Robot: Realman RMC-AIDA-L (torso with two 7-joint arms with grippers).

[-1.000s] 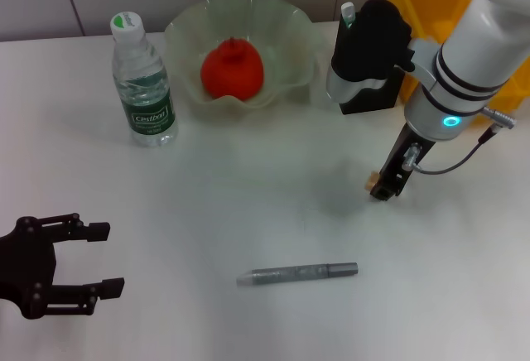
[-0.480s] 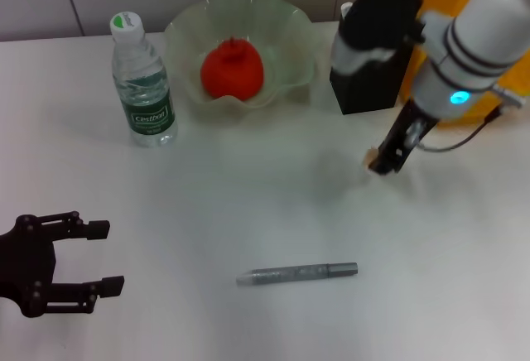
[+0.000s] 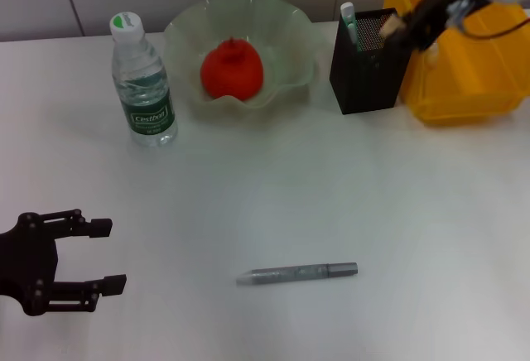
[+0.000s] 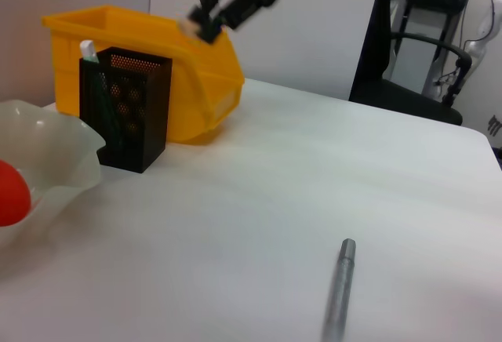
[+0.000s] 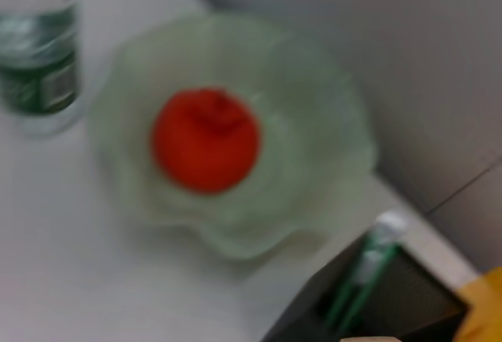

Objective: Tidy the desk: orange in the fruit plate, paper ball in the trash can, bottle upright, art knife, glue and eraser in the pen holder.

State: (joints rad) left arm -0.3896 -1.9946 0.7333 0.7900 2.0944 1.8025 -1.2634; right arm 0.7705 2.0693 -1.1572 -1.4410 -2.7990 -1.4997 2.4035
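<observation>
Head view, set against a second back: right end effector (image 3: 400,26) no longer low over the bare counter (image 3: 273,195), now raised and carried back to the far right, hanging just above the rim of the pen holder (image 3: 368,67). Pinched narrow on a small tan piece, judged to be the eraser (image 3: 395,23); seen likewise from the left wrist view, dark against the wall over the mesh holder, pale scrap at the tips. Means pickup done and transport nearly done; release into the holder not yet made.

Elsewhere, little left to do. Orange (image 3: 233,69) lying in the fruit plate (image 3: 286,26). Bottle (image 3: 143,84) standing upright beside the plate. Green-and-white tube, probably the glue (image 3: 349,15), already poking out of the holder. Art knife (image 3: 298,274) flat on the near counter, well apart from everything, clearly the last item to fetch. No paper ball in sight; possibly inside the yellow trash can (image 3: 464,88), cannot tell.

Left end effector (image 3: 108,255) parked low at the near left, fingers spread wide, holding nothing.

Next move, by judgement: centre over the opening, then let go, minding the glue tube.
</observation>
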